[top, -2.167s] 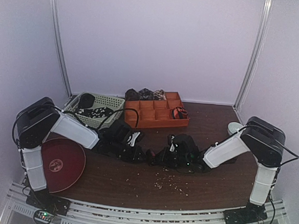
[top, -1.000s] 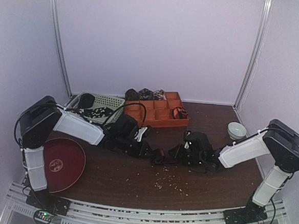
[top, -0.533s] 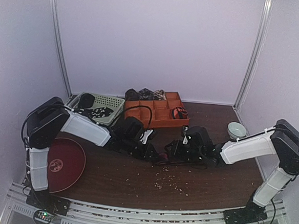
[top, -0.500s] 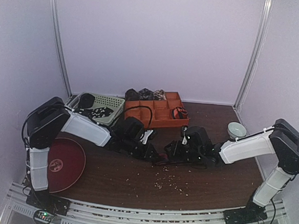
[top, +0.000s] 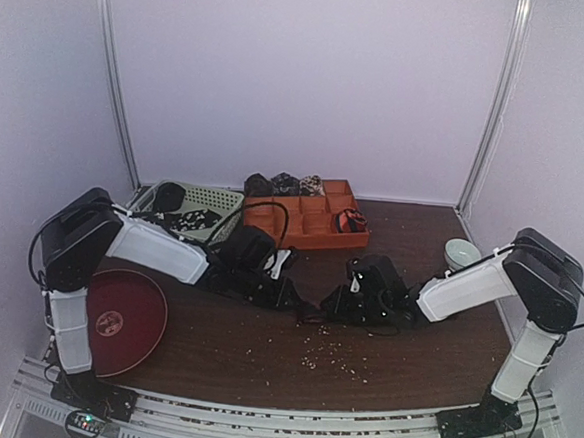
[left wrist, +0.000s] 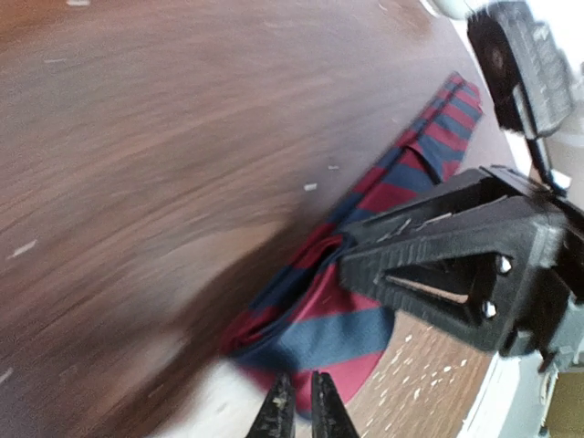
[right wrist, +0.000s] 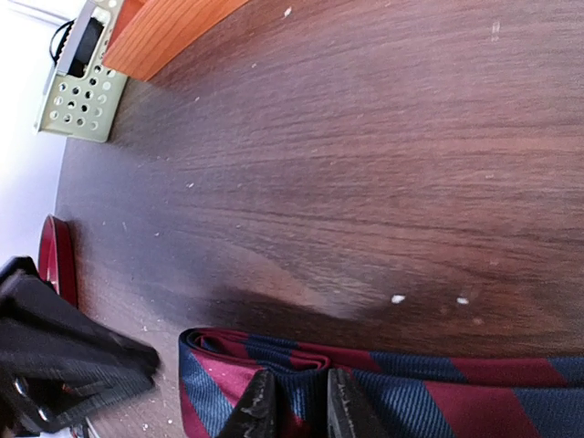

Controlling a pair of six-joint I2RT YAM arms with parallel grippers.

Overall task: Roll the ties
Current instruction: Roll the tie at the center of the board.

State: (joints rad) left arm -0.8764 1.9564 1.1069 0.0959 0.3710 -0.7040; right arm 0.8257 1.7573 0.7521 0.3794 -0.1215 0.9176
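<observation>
The tie (left wrist: pixel 315 333), red with navy stripes, lies flat on the brown table (right wrist: pixel 365 164) about the middle, in front of the orange tray (right wrist: pixel 169 32) and well apart from the green basket (right wrist: pixel 78 82). One end of it is folded back on itself, so there is a short double layer, and the long strip runs away toward the right arm. This looks like the very beginning of a roll: only the first fold is made, not a coil. The left gripper (left wrist: pixel 297 415) is at the folded end with its fingers almost together; whether a bit of cloth is between them I cannot tell. The right gripper (right wrist: pixel 297 406) is just beside it, its fingers narrow and set on the folded part, and it seems to pinch the layers. The two grippers are very near each other, nearly touching. To do this step well, I think one gripper should hold the fold firmly while the other turns it over along the strip, in small turns. The cloth is thin and slippery, so a loose hold can let the fold open again. The turn should go straight along the strip, otherwise the coil becomes a cone. The grippers need care not to hit each other. The crumbs (top: pixel 328 354) scattered nearby can get rolled into the cloth.
</observation>
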